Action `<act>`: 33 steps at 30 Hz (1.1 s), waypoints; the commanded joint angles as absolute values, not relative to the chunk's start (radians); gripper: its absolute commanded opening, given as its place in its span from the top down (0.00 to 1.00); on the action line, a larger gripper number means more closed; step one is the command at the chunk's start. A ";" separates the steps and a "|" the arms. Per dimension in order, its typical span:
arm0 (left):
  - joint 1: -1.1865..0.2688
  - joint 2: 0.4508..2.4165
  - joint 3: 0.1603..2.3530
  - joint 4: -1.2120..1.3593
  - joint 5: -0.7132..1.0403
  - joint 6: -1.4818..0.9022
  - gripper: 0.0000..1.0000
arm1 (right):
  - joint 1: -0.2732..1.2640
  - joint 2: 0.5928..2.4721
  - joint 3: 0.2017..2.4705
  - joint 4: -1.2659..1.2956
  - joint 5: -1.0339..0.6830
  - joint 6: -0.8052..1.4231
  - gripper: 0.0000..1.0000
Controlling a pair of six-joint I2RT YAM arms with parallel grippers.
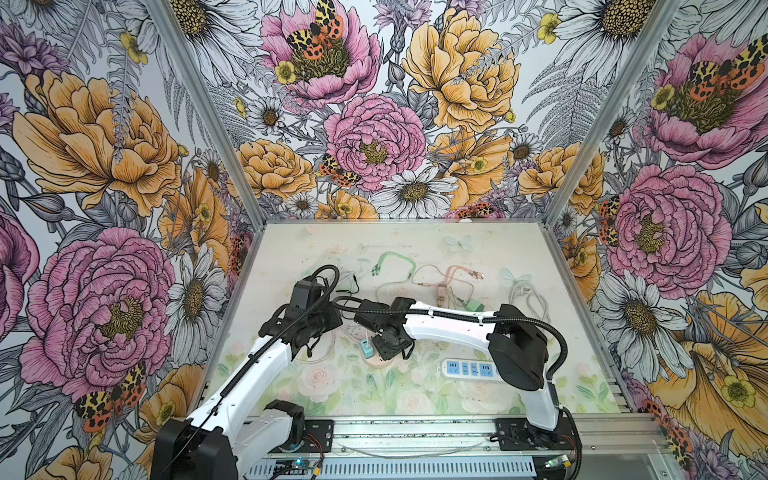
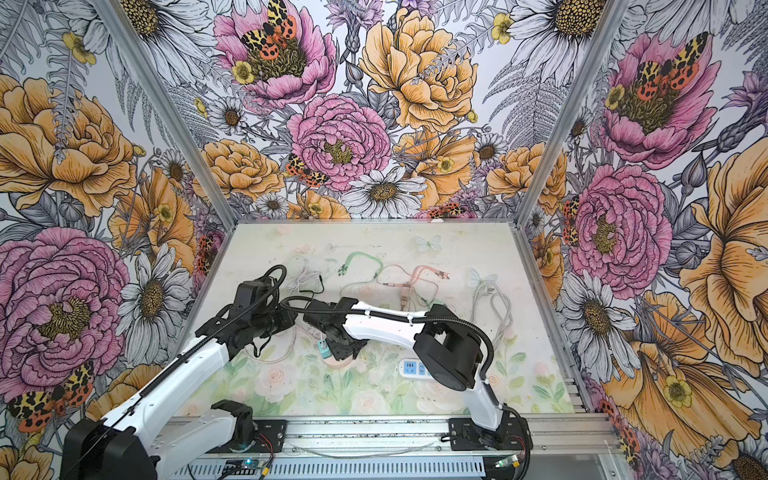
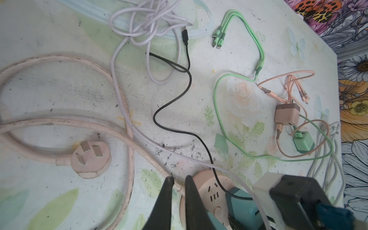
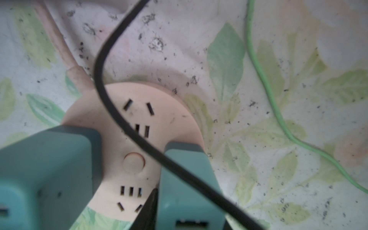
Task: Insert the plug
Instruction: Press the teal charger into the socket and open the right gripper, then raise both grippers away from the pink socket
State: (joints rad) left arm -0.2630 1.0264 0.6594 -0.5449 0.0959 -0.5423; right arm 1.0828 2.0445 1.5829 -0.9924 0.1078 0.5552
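In a top view the teal plug (image 1: 365, 348) stands upright on the pink socket (image 1: 379, 363), right claw (image 1: 386, 347) beside it. Left wrist: left claw (image 3: 179, 182), nearly closed, nips the pink cord (image 3: 59, 121). Right wrist: we cannot tell that claw's opening; the plug looks seated, so we next withdraw straight up

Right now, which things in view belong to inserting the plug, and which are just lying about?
In the job: round pink plastic socket hub; its pink cord pinched by the left gripper; teal cube charger plug at the right gripper.
Lying about: green multi-headed cable; pink multi-headed cable; white rectangular power strip; tangled lilac cable.
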 commanded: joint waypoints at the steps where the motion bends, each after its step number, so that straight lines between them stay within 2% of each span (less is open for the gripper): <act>1: -0.252 1.006 0.685 -0.564 0.071 -0.520 0.84 | 1.095 2.023 1.566 -1.049 0.095 0.534 0.62; 12: -0.249 1.004 0.755 -0.609 0.071 -0.503 0.82 | 1.100 1.851 1.487 -1.036 0.090 0.525 0.55; 20: -0.269 1.012 0.864 -0.688 0.038 -0.471 0.76 | 1.077 1.604 1.381 -1.036 0.173 0.496 0.52; 26: -0.360 1.070 0.983 -0.723 0.010 -0.447 0.72 | 0.891 1.378 1.309 -1.034 0.279 0.448 0.50; 30: -0.475 1.168 1.092 -0.750 -0.071 -0.443 0.70 | 0.755 1.288 1.277 -1.009 0.345 0.411 0.45; 33: -0.554 1.255 1.170 -0.750 -0.114 -0.451 0.70 | 0.693 1.241 1.230 -0.953 0.333 0.378 0.42</act>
State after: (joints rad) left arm -0.5026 1.2057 1.1145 -0.7288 -0.0380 -0.4637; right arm 0.7200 1.2697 1.2694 -1.0050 0.2970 0.4259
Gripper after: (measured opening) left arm 0.300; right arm 0.577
